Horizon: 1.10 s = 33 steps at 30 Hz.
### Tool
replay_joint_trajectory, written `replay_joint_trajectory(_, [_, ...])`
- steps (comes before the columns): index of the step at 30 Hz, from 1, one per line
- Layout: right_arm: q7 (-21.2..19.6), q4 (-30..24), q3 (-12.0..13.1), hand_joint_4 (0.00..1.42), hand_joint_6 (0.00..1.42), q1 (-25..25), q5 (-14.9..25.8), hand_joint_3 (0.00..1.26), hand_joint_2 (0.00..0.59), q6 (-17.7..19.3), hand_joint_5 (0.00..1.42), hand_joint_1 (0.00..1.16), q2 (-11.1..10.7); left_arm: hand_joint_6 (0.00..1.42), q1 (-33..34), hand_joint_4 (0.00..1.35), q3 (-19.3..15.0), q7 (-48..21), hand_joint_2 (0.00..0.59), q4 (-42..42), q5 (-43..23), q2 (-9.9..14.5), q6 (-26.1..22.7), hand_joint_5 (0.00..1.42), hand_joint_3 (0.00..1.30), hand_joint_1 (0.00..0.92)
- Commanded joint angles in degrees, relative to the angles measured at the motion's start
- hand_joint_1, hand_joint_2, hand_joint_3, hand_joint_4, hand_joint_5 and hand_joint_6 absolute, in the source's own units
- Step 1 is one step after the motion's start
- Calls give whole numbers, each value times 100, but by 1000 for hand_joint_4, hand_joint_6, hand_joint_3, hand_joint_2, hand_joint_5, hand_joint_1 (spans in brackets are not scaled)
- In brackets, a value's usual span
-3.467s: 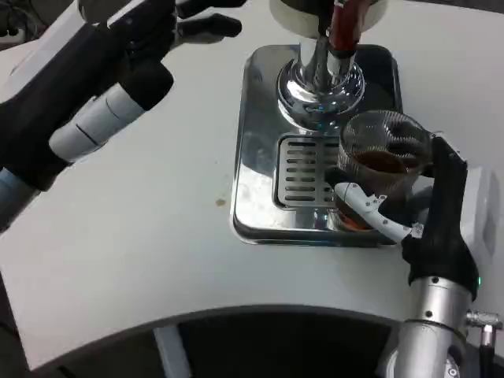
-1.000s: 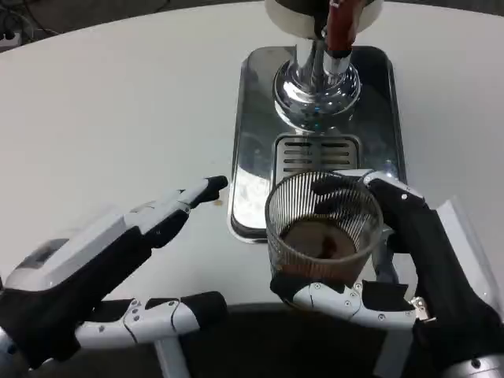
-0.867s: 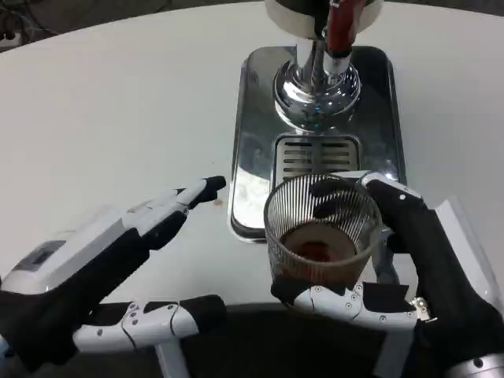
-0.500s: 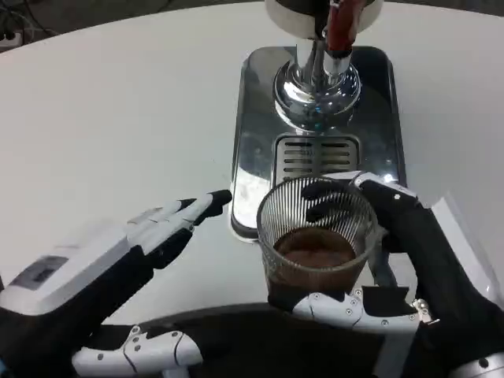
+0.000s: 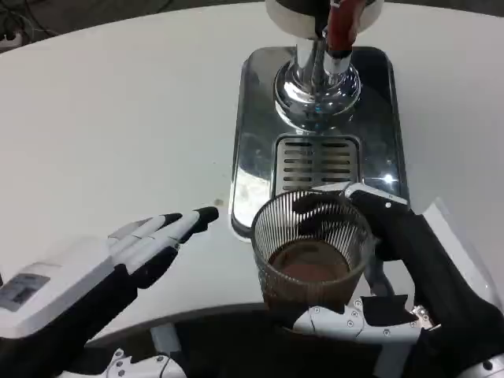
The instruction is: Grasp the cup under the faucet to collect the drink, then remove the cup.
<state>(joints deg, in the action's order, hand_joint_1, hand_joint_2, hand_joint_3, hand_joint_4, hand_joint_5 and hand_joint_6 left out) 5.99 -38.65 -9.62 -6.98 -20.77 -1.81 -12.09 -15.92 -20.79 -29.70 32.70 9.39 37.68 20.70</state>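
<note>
Our right hand (image 5: 409,276) has its fingers (image 5: 346,321) wrapped around the cup (image 5: 312,248): one white-and-black finger lies across the base at the front, and darker ones curl behind the far wall near the rim. The grip sits low and on the sides, which we judge the right place, since the open top has to stay level. The cup is a clear ribbed tumbler holding dark drink to about mid-height. It is lifted over the near edge of the surface (image 5: 118,118), just in front of the near edge of the steel tray (image 5: 256,142) and well clear of the faucet (image 5: 319,71) at the tray's far end.

We would expect the cup to be stiff and fairly light, with most of its weight in the liquid. The ribs should help the fingers, though smooth clear walls can slip if wet. Squeezing hard could crack it if it is glass; we cannot tell glass from plastic. Any tilt would spill.

Our left hand (image 5: 118,260) holds nothing, fingers stretched out and pointing at the cup from its left, near but apart.
</note>
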Motion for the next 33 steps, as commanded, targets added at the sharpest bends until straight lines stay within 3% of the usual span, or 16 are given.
replay_joint_trajectory(1, [16,-182,65,1037,1414,-19,134,906,120,307,1184,1025,4,12,-206,0,-105,-71,101,122,-41,70,104,0,0,0])
replay_joint_trajectory(21, [261,-272,70,1038,1414,-115,212,908,120,263,1197,1025,-116,0,-571,0,-450,-99,96,212,-136,78,268,0,0,0])
replay_joint_trajectory(33, [322,-355,143,1038,1414,-157,196,922,122,192,1197,1035,-129,0,-454,0,-329,-184,91,210,-189,157,395,0,0,0])
